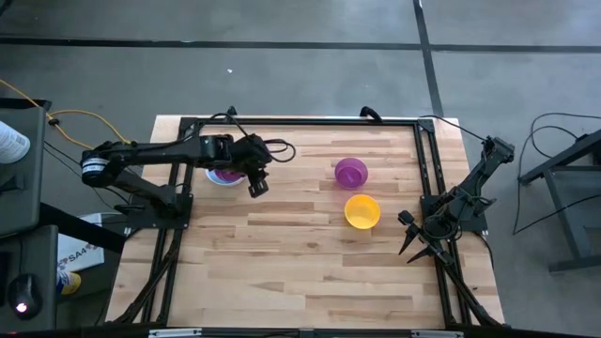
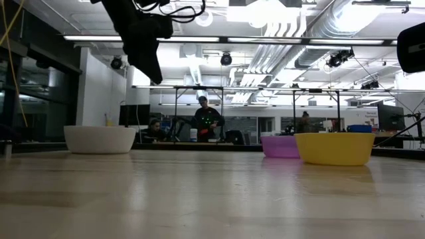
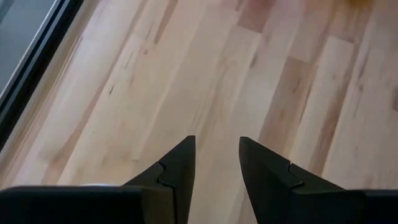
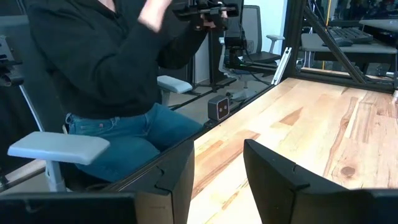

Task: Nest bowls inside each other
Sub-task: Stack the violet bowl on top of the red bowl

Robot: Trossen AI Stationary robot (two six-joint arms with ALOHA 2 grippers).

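Observation:
A white bowl (image 1: 223,176) stands on the table at the far left, partly under my left arm, with something purple showing inside it. In the low view the white bowl (image 2: 99,139) rests on its base. A purple bowl (image 1: 350,172) and a yellow bowl (image 1: 362,211) stand apart near the table's middle right, each on its base. My left gripper (image 1: 256,187) hangs open above bare wood just right of the white bowl, its fingers (image 3: 180,162) with nothing between them. My right gripper (image 1: 410,240) waits open at the right edge.
A black frame (image 1: 300,122) runs around the table's far and side edges. Bare wood fills the near half of the table (image 1: 310,282). A seated person (image 4: 112,74) shows beyond the table's edge in the right wrist view, and other people (image 2: 207,119) stand far off in the room.

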